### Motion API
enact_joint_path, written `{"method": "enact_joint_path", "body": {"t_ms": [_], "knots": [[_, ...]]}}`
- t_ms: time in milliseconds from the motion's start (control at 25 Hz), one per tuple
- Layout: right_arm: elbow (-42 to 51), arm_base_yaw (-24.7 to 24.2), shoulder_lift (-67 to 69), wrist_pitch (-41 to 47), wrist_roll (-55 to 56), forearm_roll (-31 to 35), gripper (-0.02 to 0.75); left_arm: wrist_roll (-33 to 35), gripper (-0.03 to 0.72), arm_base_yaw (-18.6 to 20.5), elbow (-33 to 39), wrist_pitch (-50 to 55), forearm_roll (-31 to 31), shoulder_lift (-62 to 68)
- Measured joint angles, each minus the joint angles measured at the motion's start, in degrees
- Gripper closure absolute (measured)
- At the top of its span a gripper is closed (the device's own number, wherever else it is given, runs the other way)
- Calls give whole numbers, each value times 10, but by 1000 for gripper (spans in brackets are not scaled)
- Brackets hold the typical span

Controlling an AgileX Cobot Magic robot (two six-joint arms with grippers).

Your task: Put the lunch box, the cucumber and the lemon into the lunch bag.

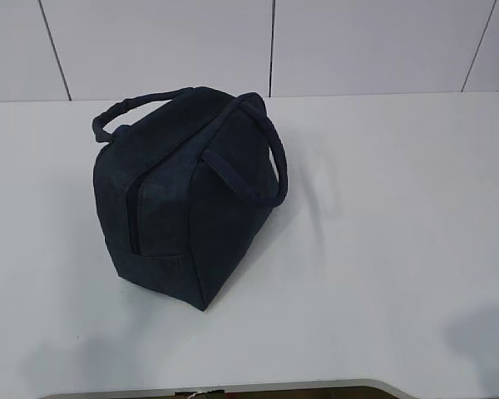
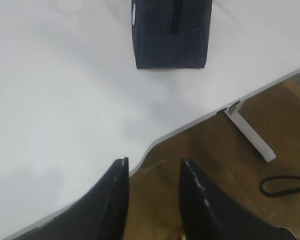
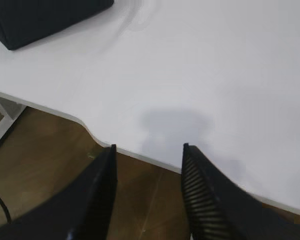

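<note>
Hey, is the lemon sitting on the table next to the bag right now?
No, the exterior view shows only the bag on the white table, with no lemon anywhere beside it.

Evenly and softly lit from above, bright enough to wash the white tabletop (image 1: 382, 249) almost featureless. Faint, diffuse shadow right of the lunch bag (image 1: 187, 195), another smudge at the lower right corner of the exterior view. Dark fabric underexposed, seams barely readable. Slightly soft and grainy throughout. In the right wrist view, a pale grey shadow on the tabletop just ahead of the fingers (image 3: 205, 200). Left wrist fingers (image 2: 200, 200) blurred, a thin glint along one edge.
</note>
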Motion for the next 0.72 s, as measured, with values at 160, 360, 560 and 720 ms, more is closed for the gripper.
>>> {"method": "enact_joint_path", "body": {"t_ms": [160,360,560,720], "knots": [[10,0,0,-15,0,0,385,1,446,0,16,-36,14,0],[11,0,0,-21,-1,-1,385,1,446,0,23,-48,18,0],[11,0,0,-22,-1,-1,385,1,446,0,23,-48,18,0],[11,-15,0,-23,-1,-1,385,1,446,16,23,-48,18,0]]}}
